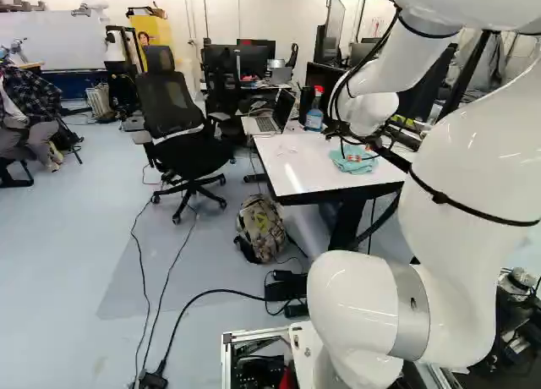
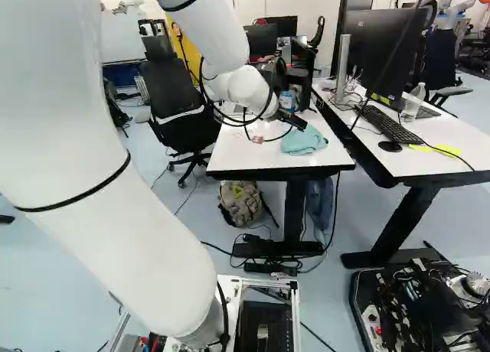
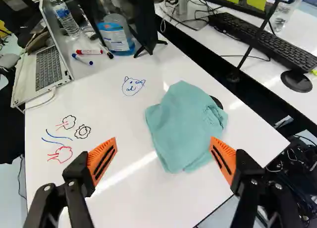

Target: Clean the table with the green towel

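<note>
The jaws [image 3: 164, 161] stand wide, grasping nothing; best to centre them over the bunched green towel [image 3: 185, 126], then lower to the counter [image 3: 133, 198] before pinching.

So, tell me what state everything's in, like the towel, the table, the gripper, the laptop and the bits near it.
Gripper: open.
Green towel: crumpled, lying on the table, not gripped.
Table: marked with red, blue and black drawings.
Laptop: lid open.
Blue bottle: upright.
Red marker: lying on its side.
</note>
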{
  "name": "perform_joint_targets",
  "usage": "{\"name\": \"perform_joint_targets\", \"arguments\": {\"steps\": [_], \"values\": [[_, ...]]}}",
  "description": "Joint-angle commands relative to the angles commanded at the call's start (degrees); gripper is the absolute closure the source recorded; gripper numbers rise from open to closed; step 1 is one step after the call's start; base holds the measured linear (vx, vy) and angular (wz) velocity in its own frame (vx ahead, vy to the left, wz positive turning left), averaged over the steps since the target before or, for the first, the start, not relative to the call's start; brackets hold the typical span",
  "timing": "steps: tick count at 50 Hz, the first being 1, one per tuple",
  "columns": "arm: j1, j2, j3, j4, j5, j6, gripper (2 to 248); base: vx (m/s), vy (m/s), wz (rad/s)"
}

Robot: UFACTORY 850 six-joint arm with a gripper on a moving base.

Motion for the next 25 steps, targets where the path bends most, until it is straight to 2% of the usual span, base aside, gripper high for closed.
{"name": "perform_joint_targets", "arguments": {"steps": [25], "values": [[-1.6,-4.1,-7.9,3.1,-12.9,0.0,3,0.000,0.000,0.000]]}}
